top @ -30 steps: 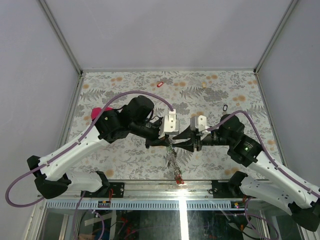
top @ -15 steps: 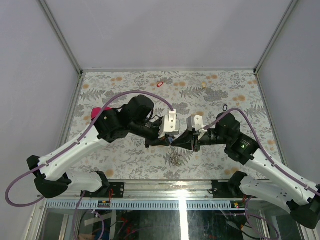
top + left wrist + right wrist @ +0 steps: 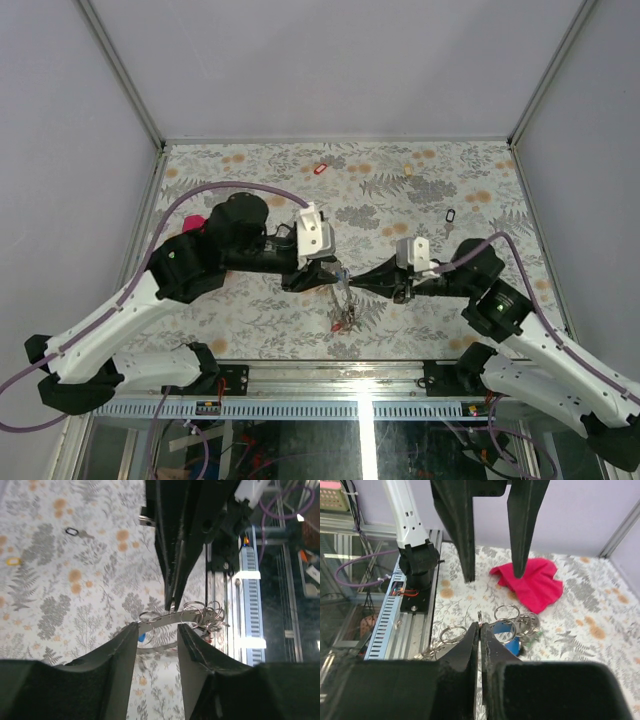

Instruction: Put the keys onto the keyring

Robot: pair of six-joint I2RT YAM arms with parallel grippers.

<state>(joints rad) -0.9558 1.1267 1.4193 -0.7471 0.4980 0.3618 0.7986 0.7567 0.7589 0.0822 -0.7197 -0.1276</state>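
Note:
The keyring (image 3: 343,296) is a thin grey metal band hung with small split rings and keys (image 3: 346,316). My right gripper (image 3: 352,284) is shut on the band's edge, seen in the right wrist view (image 3: 479,625), with a blue-tagged key (image 3: 509,631) just behind. My left gripper (image 3: 325,280) is open. In the left wrist view its tips (image 3: 158,627) stand either side of the band (image 3: 167,618) without pinching it. Loose keys lie far back: red tag (image 3: 320,169), cream tag (image 3: 408,171), black tag (image 3: 449,215).
A magenta cloth (image 3: 190,224) lies at the left under my left arm, and also shows in the right wrist view (image 3: 532,582). The table's near edge with its metal rail (image 3: 350,372) is close below the hanging keys. Grey walls close in three sides.
My left arm has risen a little. The keys no longer trail towards the rail and now hang bunched below my right gripper.

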